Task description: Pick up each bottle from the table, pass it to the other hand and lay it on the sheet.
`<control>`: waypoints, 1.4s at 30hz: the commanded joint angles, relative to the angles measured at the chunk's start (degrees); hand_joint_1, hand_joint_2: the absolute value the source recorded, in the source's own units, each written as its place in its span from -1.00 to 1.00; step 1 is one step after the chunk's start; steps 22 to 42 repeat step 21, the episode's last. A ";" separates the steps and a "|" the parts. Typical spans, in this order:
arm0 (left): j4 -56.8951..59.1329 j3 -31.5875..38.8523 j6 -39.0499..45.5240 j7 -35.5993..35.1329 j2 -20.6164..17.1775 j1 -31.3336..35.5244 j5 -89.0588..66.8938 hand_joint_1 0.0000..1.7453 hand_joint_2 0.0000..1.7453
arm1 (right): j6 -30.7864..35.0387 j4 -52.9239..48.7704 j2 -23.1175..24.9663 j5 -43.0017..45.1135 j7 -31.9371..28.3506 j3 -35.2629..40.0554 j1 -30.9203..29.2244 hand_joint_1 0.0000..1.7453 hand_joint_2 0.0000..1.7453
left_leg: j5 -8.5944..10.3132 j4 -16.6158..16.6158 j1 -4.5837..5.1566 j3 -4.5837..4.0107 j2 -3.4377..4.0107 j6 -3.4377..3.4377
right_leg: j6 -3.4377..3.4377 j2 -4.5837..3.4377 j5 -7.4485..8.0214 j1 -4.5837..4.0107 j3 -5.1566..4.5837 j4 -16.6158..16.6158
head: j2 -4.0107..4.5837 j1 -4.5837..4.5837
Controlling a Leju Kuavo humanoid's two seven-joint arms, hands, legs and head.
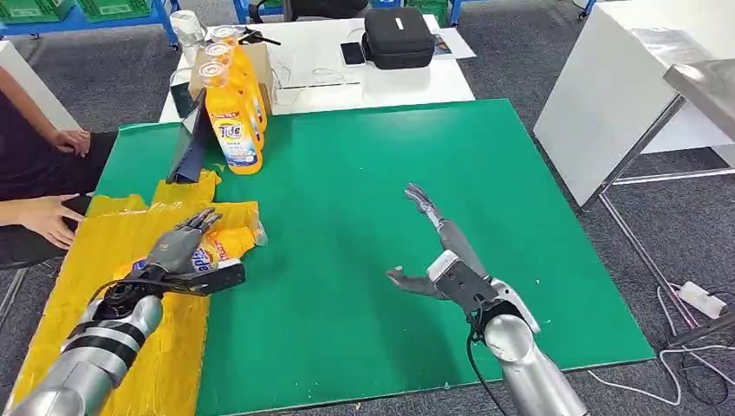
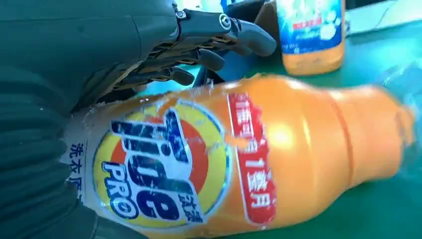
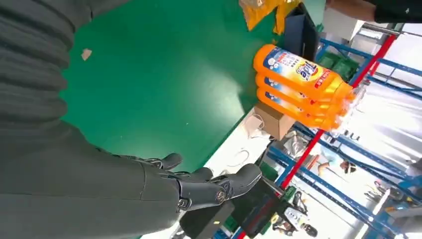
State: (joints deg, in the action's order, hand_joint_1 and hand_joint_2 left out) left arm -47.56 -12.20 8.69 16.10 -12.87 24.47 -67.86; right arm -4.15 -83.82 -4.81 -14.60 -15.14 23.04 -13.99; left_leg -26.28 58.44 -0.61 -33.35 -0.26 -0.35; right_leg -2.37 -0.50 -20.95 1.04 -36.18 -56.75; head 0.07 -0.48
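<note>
Green mat over the desk point(image 1: 390, 225), yellow sheet point(image 1: 113, 286) spread across its left side, grey carpet all round. On that sheet lies one orange bottle point(image 1: 221, 245) on its side, long axis running roughly left to right across the sheet, clear cap pointing right toward the green, base under the left hand point(image 1: 178, 247). In the left wrist view the label reads "Tide PRO" in blue on a yellow-and-orange roundel, with Chinese characters in white on a red band and more in dark print near the base. The left hand sits over the bottle's base end, fingers point(image 2: 219, 37) stretched out above it, thumb alongside; whether it grips or merely rests there I cannot tell.

Out on the green, the right hand point(image 1: 433, 256) is wide, fingers extended forward, thumb out to the side, nothing in it, well apart from the lying bottle.

At the far left edge of the mat stand three more bottles point(image 1: 232, 108), upright in a row, caps up, the front one showing "Tide". Just beside them a dark tablet point(image 1: 186, 143) leans tilted. Behind, a white table point(image 1: 399, 78) carries a black case point(image 1: 397, 36) and a phone point(image 1: 352, 53). A person's hands point(image 1: 52, 217) rest at the sheet's left edge.
</note>
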 commanded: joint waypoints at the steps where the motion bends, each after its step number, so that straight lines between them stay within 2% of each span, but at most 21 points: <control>1: -28.05 9.51 0.28 10.16 7.21 -14.40 23.13 -1.00 -1.00 | 2.03 -0.30 0.78 -0.98 -4.05 -0.67 1.97 -1.00 -1.00 | -0.03 -0.04 -0.03 -0.02 0.12 -0.03 | 0.10 -0.04 0.03 -0.07 -0.06 0.10 | 0.00 -0.02; 2: -31.85 12.60 -2.44 15.04 10.14 -15.52 33.10 -1.00 -1.00 | 4.20 -1.32 2.16 -2.16 -6.33 -1.14 2.70 -1.00 -1.00 | -0.02 0.03 -0.01 -0.10 -0.01 -0.03 | 0.07 0.09 -0.01 -0.09 -0.14 0.05 | 0.00 0.00; 3: -35.94 14.99 -5.42 16.51 12.76 -16.59 40.71 -1.00 -1.00 | 6.28 -3.07 4.33 -2.26 -8.00 -1.95 4.03 -1.00 -1.00 | -0.03 0.04 -0.01 -0.15 -0.03 -0.04 | 0.08 0.13 -0.03 -0.11 -0.19 0.04 | 0.00 0.00; 5: -42.78 18.27 -12.85 21.10 15.53 -18.69 53.45 -1.00 -1.00 | 7.70 -5.48 5.88 -2.77 -9.99 -1.20 4.63 -1.00 -1.00 | -0.05 0.15 -0.04 -0.41 -0.13 -0.05 | 0.08 0.19 -0.07 -0.13 -0.41 -0.03 | 0.00 0.02; 7: -47.65 19.04 -15.78 21.40 17.65 -19.87 57.52 -1.00 -1.00 | 11.69 -8.60 7.57 -4.14 -12.17 -1.77 6.68 -1.00 -1.00 | -0.10 0.17 -0.03 -0.57 0.07 -0.05 | 0.07 -0.03 -0.07 -0.12 -0.61 -0.06 | -0.02 0.02; 9: -51.44 16.46 -16.83 21.46 19.11 -21.56 57.26 -1.00 -1.00 | 13.59 -11.23 7.82 -5.78 -12.77 -0.80 9.03 -1.00 -1.00 | -0.08 0.10 -0.03 -0.63 0.11 -0.02 | 0.02 -0.07 -0.03 -0.10 -0.70 -0.03 | 0.00 0.00; 14: -53.46 12.83 -14.84 22.75 19.29 -22.75 55.70 -1.00 -1.00 | 14.02 -11.05 7.73 -5.88 -12.99 -0.52 9.70 -1.00 -1.00 | -0.14 0.08 -0.03 -0.59 0.00 -0.02 | 0.06 0.06 -0.13 -0.12 -0.66 -0.01 | 0.00 0.00; 42: -52.33 12.76 -16.11 23.08 18.77 -22.82 56.82 -1.00 -1.00 | 13.21 -10.66 7.93 -5.32 -13.57 -0.88 9.80 -1.00 -1.00 | -0.10 0.02 -0.03 -0.70 0.03 -0.01 | 0.05 0.01 -0.05 -0.10 -0.76 0.04 | 0.00 0.02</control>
